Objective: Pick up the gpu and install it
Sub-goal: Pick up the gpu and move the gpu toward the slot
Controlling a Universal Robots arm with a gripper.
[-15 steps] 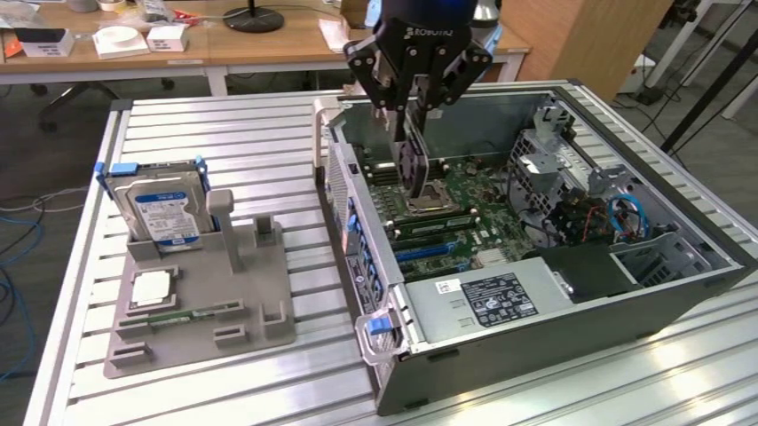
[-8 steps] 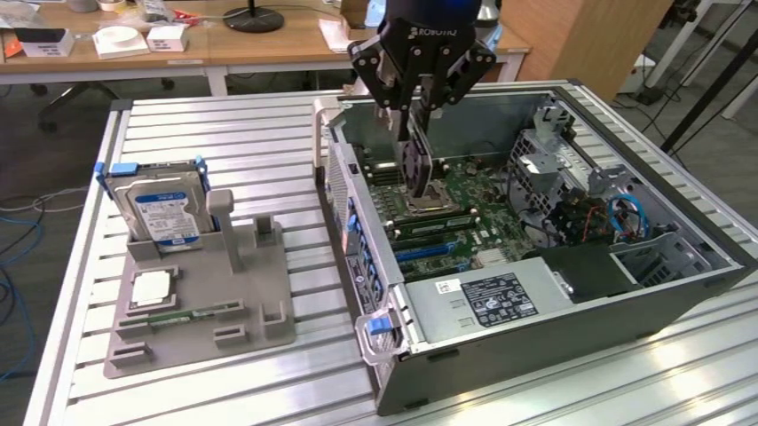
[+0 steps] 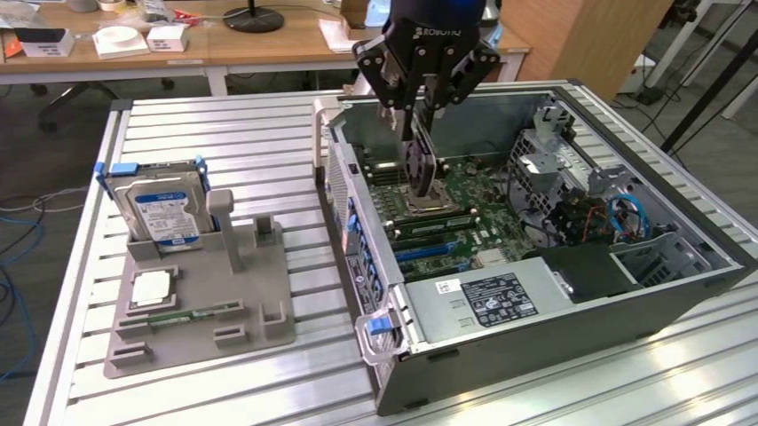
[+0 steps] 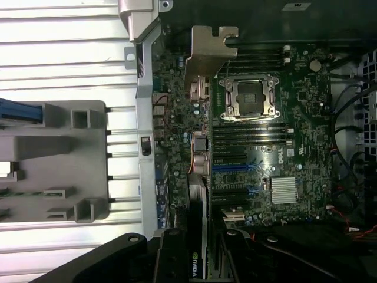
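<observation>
gpu held over the open case, not yet seated.
jaws clenched on the gpu (image 3: 416,164), which hangs edge-down just above the board (image 3: 474,240), near the cpu socket (image 3: 429,202). keep the card upright; line its edge with a blue slot (image 4: 234,167) and its bracket (image 4: 207,56) with the rear wall (image 4: 144,118). avoid fouling the socket or ram slots (image 4: 253,134). the drive (image 3: 166,211) stands in its holder (image 3: 201,302) on the table (image 3: 237,124), well apart.

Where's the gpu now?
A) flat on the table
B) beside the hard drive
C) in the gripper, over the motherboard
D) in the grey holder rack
C: the gripper holds the gpu on edge over the motherboard inside the open case.
</observation>
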